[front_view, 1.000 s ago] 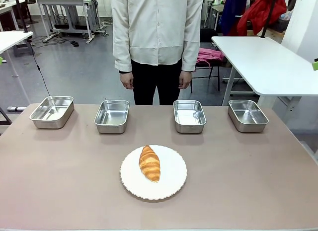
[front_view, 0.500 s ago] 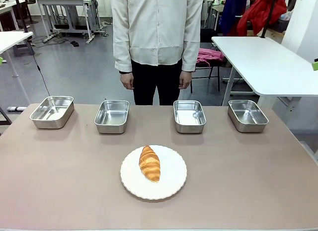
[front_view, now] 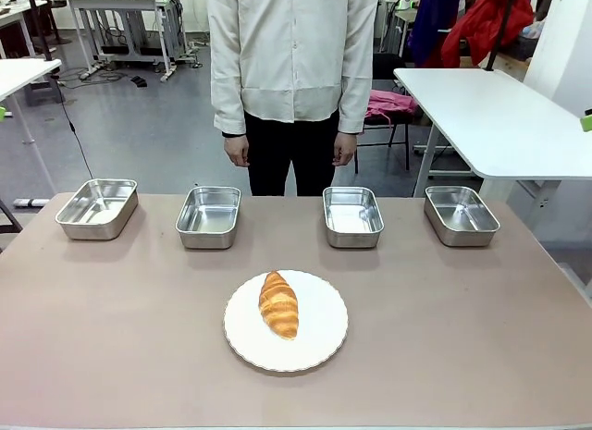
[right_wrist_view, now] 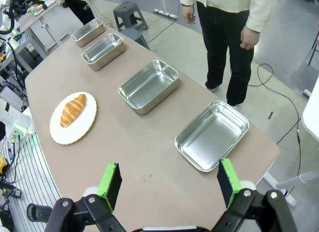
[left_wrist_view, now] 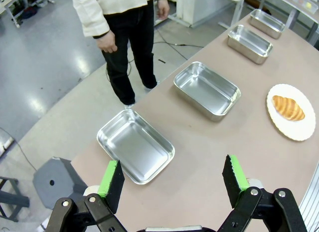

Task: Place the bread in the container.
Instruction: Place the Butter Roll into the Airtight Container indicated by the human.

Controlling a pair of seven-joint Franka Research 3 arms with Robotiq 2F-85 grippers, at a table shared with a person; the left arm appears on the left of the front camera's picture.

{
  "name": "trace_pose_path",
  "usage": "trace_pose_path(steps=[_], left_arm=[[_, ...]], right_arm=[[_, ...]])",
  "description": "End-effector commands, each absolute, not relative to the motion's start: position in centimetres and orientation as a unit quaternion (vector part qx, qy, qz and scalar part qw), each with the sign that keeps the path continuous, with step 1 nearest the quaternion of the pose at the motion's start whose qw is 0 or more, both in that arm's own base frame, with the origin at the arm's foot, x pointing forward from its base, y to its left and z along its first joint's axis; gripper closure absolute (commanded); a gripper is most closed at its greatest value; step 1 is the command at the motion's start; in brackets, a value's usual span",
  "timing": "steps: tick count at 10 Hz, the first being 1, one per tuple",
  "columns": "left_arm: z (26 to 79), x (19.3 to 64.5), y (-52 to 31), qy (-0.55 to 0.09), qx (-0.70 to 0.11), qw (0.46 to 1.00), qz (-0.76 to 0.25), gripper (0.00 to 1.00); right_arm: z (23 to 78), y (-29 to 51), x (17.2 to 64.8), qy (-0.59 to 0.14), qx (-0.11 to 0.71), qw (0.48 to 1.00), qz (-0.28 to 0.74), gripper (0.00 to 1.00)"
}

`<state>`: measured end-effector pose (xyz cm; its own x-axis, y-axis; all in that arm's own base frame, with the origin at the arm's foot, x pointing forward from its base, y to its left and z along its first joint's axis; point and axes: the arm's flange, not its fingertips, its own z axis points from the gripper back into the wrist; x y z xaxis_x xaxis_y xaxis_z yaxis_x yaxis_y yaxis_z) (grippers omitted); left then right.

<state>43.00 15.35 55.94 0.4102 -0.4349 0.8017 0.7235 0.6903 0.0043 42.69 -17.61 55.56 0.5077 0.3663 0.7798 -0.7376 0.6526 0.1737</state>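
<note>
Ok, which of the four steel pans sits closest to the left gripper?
The pan at the row's left end, directly ahead of the left gripper; the other three lie farther along.

- from my desk the front view comes through bright and even; the light falls from overhead, soft and diffuse.
- the shiny rectangular stainless-steel pans [front_view: 208, 217] each throw a short, soft shadow on the matte brown table top [front_view: 444, 319], and their floors carry pale reflections.
- the round white scalloped plate [front_view: 319, 342] is the brightest patch, not blown out; i see a thin shadow under its rim, and the golden-brown ridged croissant [front_view: 278, 304] is crisp.
- in the left wrist view the glossy grey floor [left_wrist_view: 45, 67] shows white glare patches.
- both wrist views bow the table's edge, which i read as wide-angle distortion, stronger toward the corners.
- i see no motion blur anywhere.
</note>
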Motion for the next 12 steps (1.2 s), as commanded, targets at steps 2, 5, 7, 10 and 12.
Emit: trace_pose_path(steps=[2,5,7,10,12], left_arm=[[56.13,42.86,15.60,-0.418,-0.181,0.817,-0.354,0.00],[56.13,42.86,15.60,-0.418,-0.181,0.817,-0.354,0.00],[56.13,42.86,15.60,-0.418,-0.181,0.817,-0.354,0.00],[56.13,42.86,15.60,-0.418,-0.181,0.817,-0.354,0.00],[56.13,42.86,15.60,-0.418,-0.181,0.817,-0.354,0.00]], right_arm=[[55.81,-17.52,42.61,-0.374,0.256,0.826,0.335,0.00],[55.81,-17.52,42.61,-0.374,0.256,0.826,0.335,0.00],[55.81,-17.52,42.61,-0.374,0.256,0.826,0.335,0.00],[55.81,-17.52,42.61,-0.374,0.256,0.826,0.335,0.00],[55.81,-17.52,42.61,-0.374,0.256,0.826,0.335,0.00]])
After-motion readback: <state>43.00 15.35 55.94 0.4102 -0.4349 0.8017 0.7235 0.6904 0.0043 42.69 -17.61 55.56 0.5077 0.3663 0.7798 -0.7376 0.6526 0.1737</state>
